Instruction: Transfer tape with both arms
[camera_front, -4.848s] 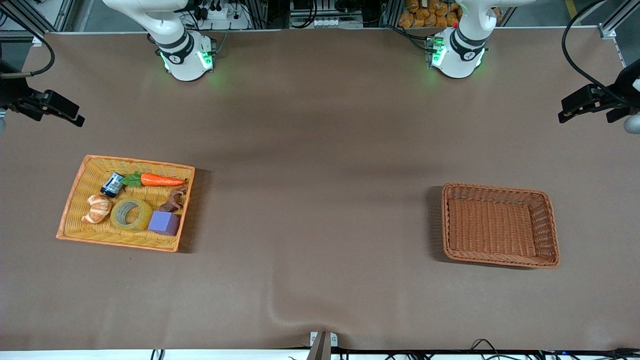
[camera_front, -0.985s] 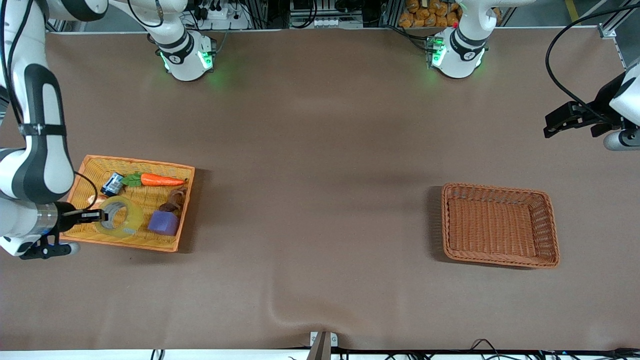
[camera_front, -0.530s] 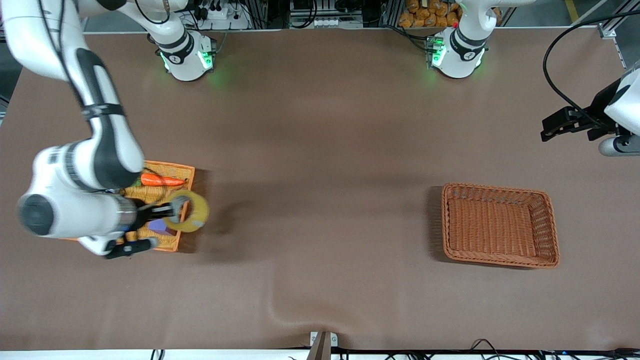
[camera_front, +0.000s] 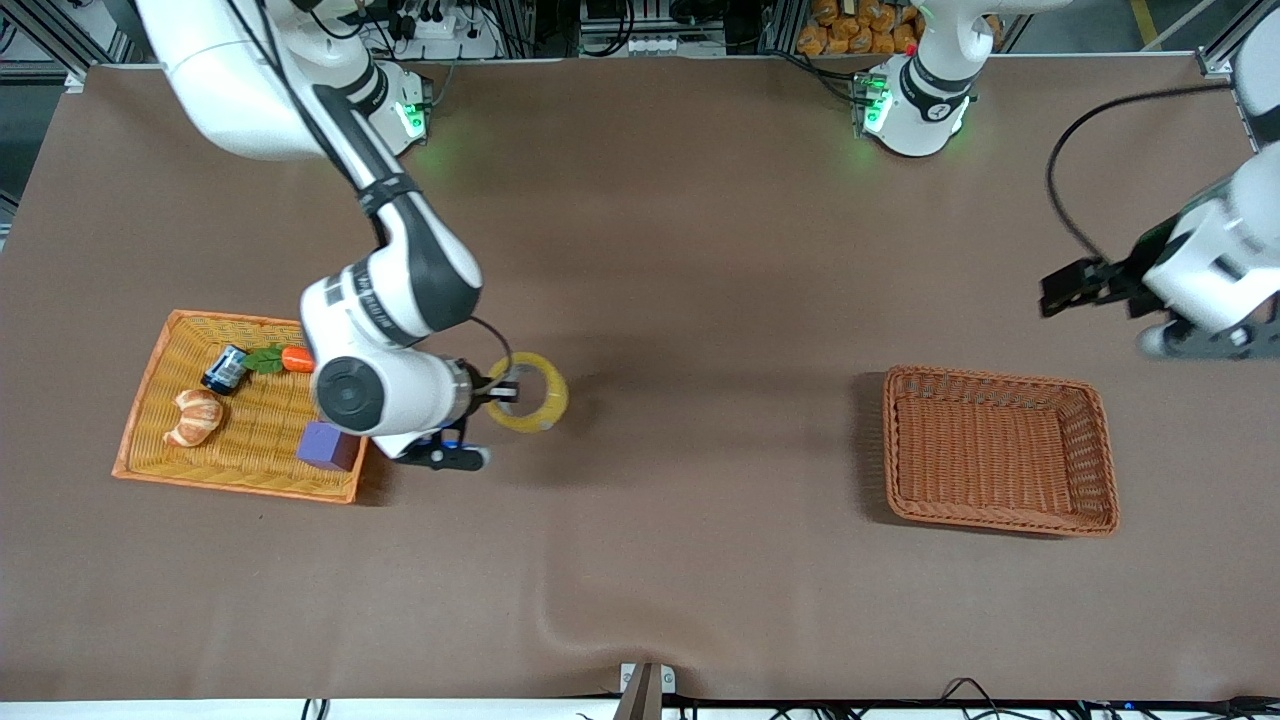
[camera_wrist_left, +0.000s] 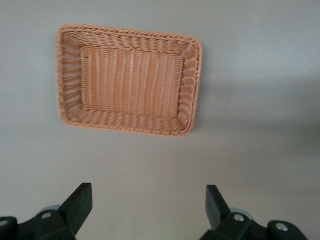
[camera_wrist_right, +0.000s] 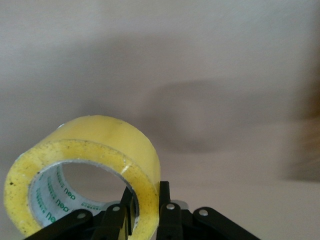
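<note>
Lifted clear of the tray (camera_front: 150, 400), the tape (camera_front: 530, 392) rides mid-table, pinched through its wall by the right gripper (camera_front: 500, 392). Left gripper (camera_front: 1075, 287), fingers spread, hovers short of the empty basket (camera_front: 1000, 450); handover comes next.

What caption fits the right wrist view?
Right claw shut on the tape, carried above the bare brown table.

The brown table (camera_front: 660, 250) carries an orange tray (camera_front: 150, 385) (holding small items) and a brown wicker basket (camera_front: 1100, 460).
</note>
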